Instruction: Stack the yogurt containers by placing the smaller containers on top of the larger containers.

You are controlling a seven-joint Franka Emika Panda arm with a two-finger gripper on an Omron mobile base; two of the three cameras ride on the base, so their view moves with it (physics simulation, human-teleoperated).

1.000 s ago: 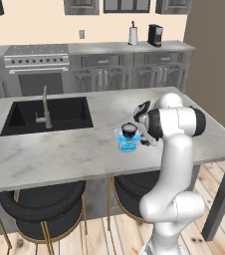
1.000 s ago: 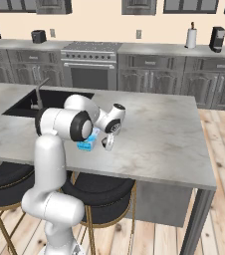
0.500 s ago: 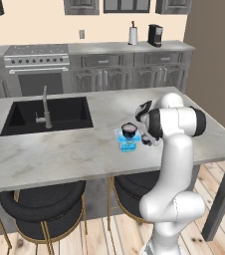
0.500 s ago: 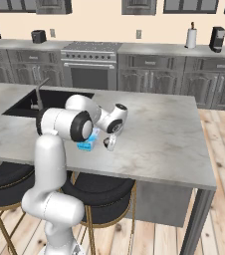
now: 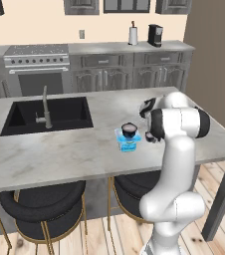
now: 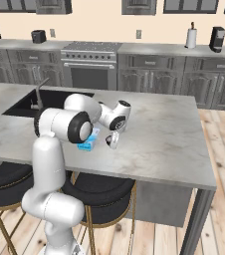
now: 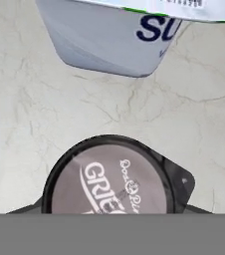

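Blue tub (image 5: 128, 144) near the front edge of the desk (image 5: 74, 149), just right of the sink (image 5: 47, 114), one dark cup (image 5: 129, 130) stacked on its lid. Second dark cup (image 7: 109, 182) just beside the tub, toward the desk's right end, close under the fingers (image 6: 112, 142); grip impossible to tell.

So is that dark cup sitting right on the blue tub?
Touching. In the left base view the dark cup rests directly on the lid of the blue tub, with no gap between them.
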